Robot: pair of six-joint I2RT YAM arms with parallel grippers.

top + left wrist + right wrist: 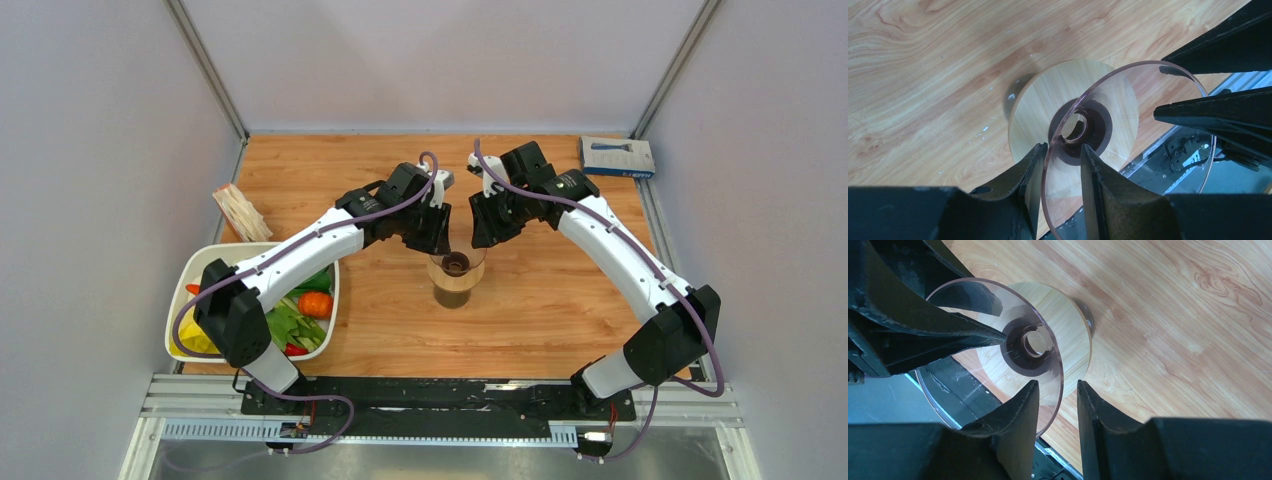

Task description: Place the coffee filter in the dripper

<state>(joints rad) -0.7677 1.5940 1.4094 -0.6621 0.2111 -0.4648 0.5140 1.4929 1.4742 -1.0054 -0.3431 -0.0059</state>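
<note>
Near the middle of the wooden table, the clear dripper sits atop a brown glass cup, its rim straddled from opposite sides by the left gripper and right gripper, each narrowly parted with gaps showing.

Between the tips of the left pincer, note the dripper rim cut off by the lower picture edge. Ahead of those tips, note the right pincer fingers truncated at the right edge. Under the tan base, treat the cup as mostly masked, with only a dark sliver exposed. From overhead, regard both pincers' fingertips as in view at the dripper rim. Beyond the right pincer, read no lettering on the blue box: too small.
</note>
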